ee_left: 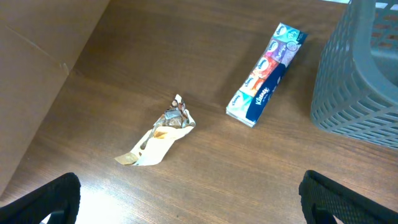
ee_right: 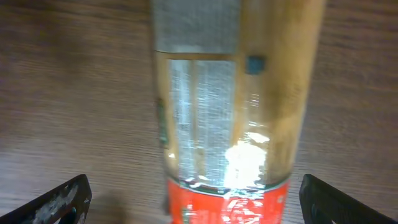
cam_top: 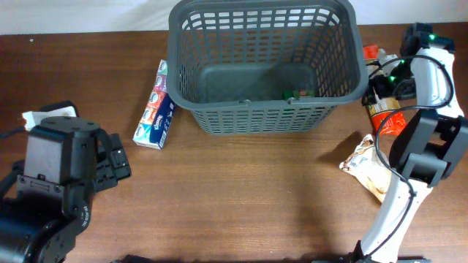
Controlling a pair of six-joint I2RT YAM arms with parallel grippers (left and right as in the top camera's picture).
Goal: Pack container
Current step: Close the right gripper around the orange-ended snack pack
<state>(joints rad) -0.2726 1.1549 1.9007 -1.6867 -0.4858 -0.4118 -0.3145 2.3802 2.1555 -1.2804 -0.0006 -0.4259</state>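
Note:
The container [cam_top: 267,66], a large dark grey lattice basket, stands at the back middle of the table; its wall [ee_left: 360,81] also fills the right edge of the left wrist view. A small green item [cam_top: 298,93] lies on its floor. My right gripper [cam_top: 384,80] hovers open just right of the basket, over a long packet [ee_right: 230,124] with a clear window and a red band; in the right wrist view my right gripper [ee_right: 205,202] has one finger on each side of the packet, not touching it. My left gripper [cam_top: 111,161] is open and empty at the front left, and in its wrist view my left gripper [ee_left: 199,205] has only bare wood between its fingers.
A colourful tissue pack [cam_top: 156,106] lies left of the basket and shows as the tissue pack [ee_left: 266,73] in the left wrist view. A crumpled beige wrapper [ee_left: 160,134] lies ahead of the left gripper. A tan snack bag [cam_top: 365,164] sits beside the right arm.

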